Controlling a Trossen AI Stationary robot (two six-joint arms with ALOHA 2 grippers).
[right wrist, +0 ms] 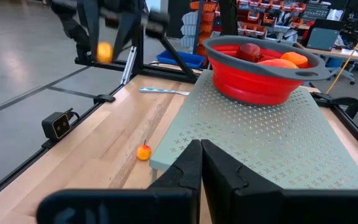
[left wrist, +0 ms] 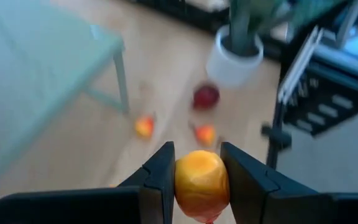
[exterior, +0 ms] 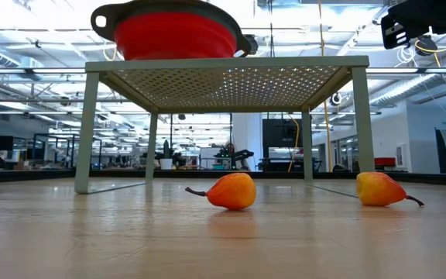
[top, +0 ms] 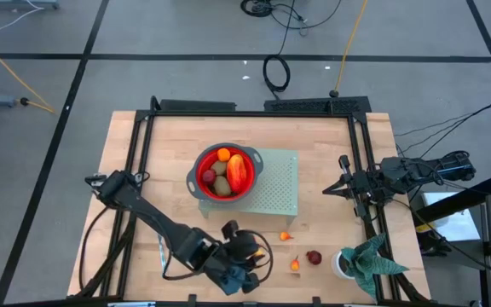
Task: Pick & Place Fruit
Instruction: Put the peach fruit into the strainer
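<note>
**One orange piece in hand, three still on the table**

Your left gripper (left wrist: 199, 180), low and just left of centre in the high view, has its jaws clamped on a small orange toy fruit (left wrist: 201, 185), lifted clear of the wooden table (top: 143, 153). From the right wrist view that same piece shows in the upper left of the frame, hanging well above the boards.

The red collapsible colander bowl (top: 203, 166) sits at centre frame on the pale green perforated stand (top: 280, 192). It already holds several pieces: brownish-green oval kiwis (top: 220, 183), a long red-orange piece (top: 238, 172), a dark red round one (top: 209, 176) and an orange one (top: 223, 154). You can judge the job well past halfway.

Still loose on the table, lower right of centre in the high view: two tiny orange fruits (top: 286, 236) and a dark red round fruit (top: 314, 257), the latter near the white pot with the green plant (top: 365, 260).

Your right gripper (top: 327, 191) waits at the right edge of the stand, jaws pressed together and empty.
</note>
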